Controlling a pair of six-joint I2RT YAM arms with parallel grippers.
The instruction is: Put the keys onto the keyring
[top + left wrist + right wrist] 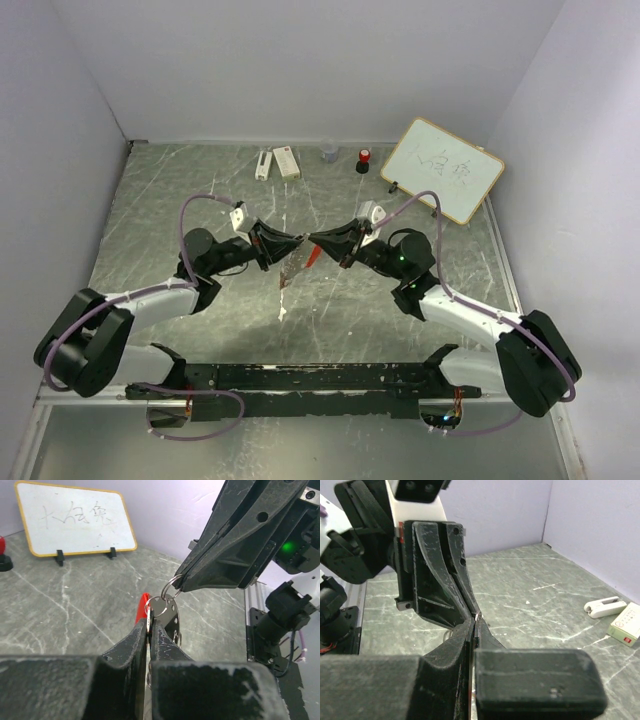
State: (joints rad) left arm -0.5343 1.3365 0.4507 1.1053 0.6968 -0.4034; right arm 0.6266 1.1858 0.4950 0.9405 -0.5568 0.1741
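Observation:
Both grippers meet tip to tip above the middle of the table. My right gripper [313,239] [475,622] is shut on the thin silver ring [170,586] of the keyring. My left gripper [296,241] [149,622] is shut on a thin silver part where a smaller ring [156,603] enters its jaws. The keyring's red plastic piece [314,256] [143,605] hangs just to the right of the left fingertips. Beside them hangs a flat black piece with small holes [171,615]; I cannot tell whether it is a key. A dark and silver bit [285,276] dangles below the left gripper.
A small whiteboard [442,168] [75,520] stands at the back right, with a red-topped black cylinder [364,160] left of it. A white box [287,161] [626,625] and a white clip [263,165] [602,606] lie at the back. A white scrap [282,313] lies near the front.

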